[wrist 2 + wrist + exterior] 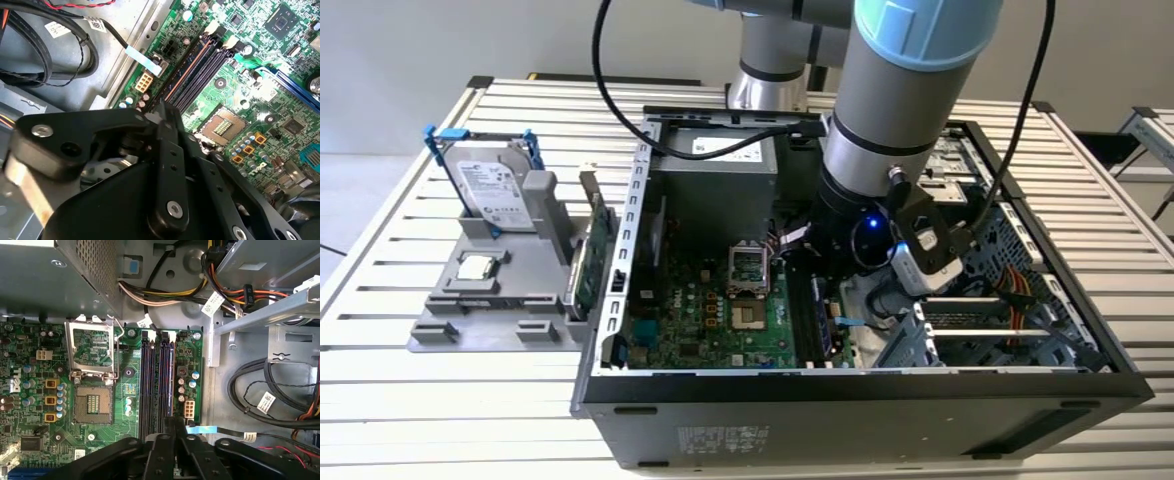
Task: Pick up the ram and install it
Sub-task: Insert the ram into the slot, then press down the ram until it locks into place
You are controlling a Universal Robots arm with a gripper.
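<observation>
Pincer [167,432] over ram [166,385] in slot

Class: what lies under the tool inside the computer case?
Dark memory slots on the motherboard, beside the open processor socket. The tool covers the slots' near ends, so what lies there cannot be seen.

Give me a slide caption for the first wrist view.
Gripper poised over the motherboard's memory slots, beside the open processor socket.
</observation>
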